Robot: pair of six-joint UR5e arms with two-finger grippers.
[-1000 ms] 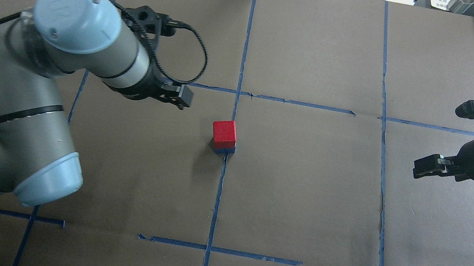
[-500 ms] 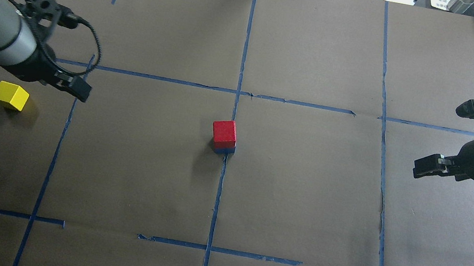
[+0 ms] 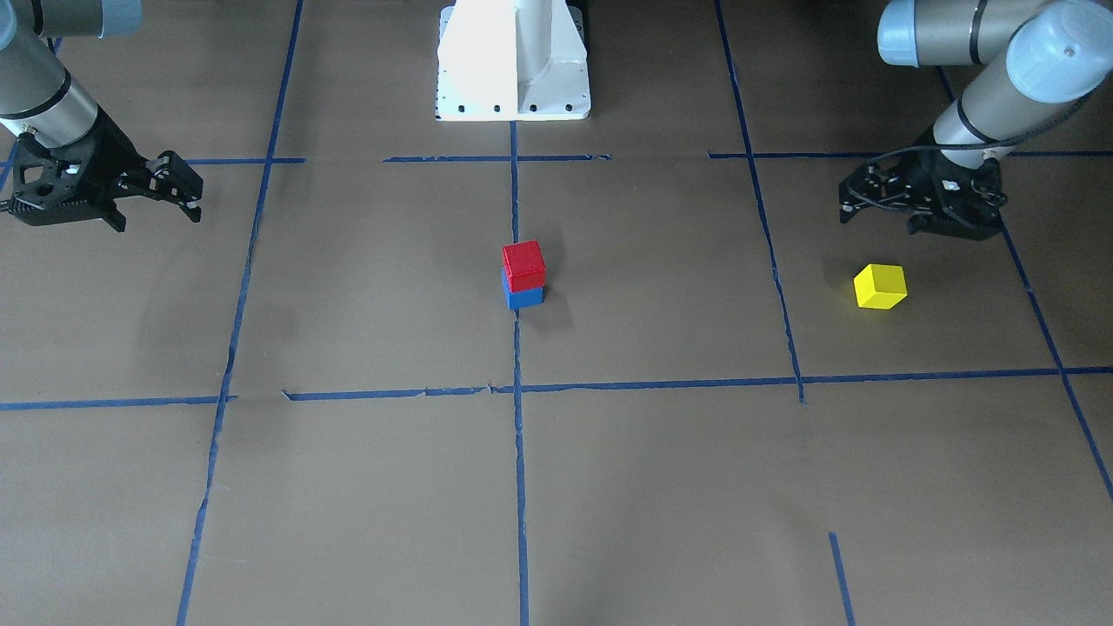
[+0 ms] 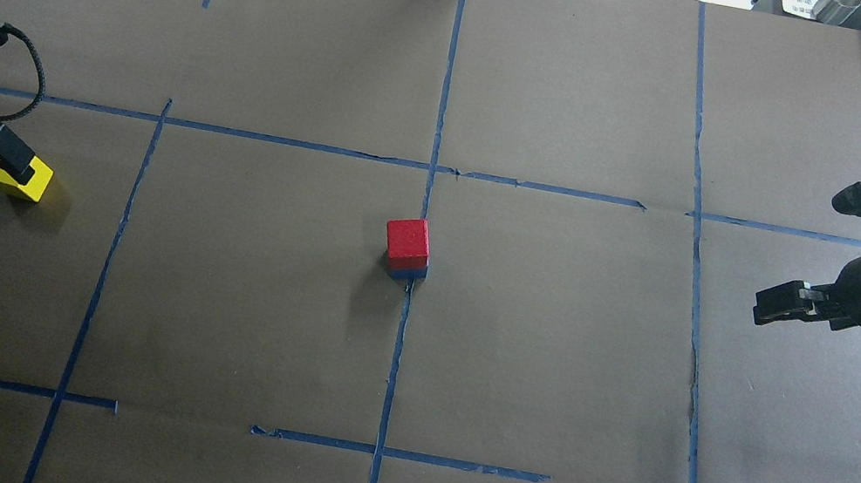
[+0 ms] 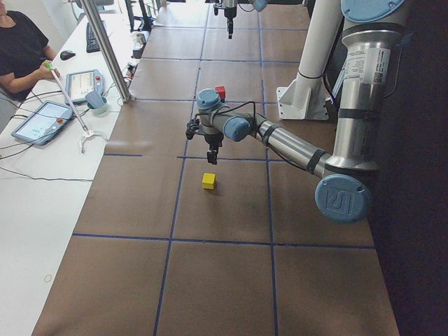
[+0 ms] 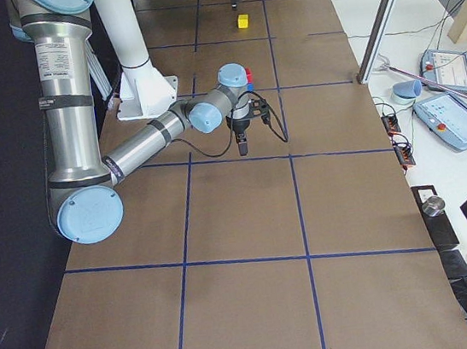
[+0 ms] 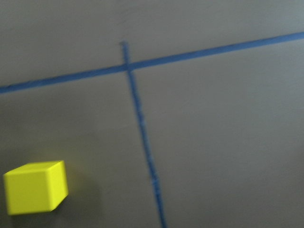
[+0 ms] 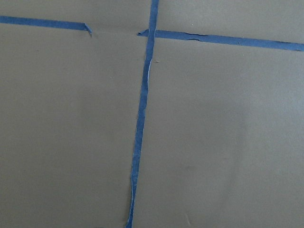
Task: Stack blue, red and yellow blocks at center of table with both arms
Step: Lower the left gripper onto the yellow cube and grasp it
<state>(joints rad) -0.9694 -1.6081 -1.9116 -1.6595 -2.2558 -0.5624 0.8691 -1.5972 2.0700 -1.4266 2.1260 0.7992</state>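
Note:
A red block (image 4: 406,242) sits on a blue block (image 4: 409,272) at the table's centre; the stack also shows in the front view (image 3: 523,265). A yellow block (image 4: 24,182) lies alone far on my left side, and shows in the front view (image 3: 880,286), the left side view (image 5: 208,180) and the left wrist view (image 7: 34,187). My left gripper (image 4: 12,154) hovers above the table just beside the yellow block, looks open and holds nothing. My right gripper (image 4: 769,306) hangs open and empty far to the right.
Blue tape lines (image 4: 442,102) divide the brown paper table into squares. The robot's white base plate (image 3: 513,61) stands at the near middle edge. An operator's desk with tablets (image 5: 42,119) and a metal post (image 5: 105,49) lie beyond the far edge.
My left arm has swung left from near the central stack to the yellow block, which it first hid. The right arm has hardly moved. The stack is unchanged.

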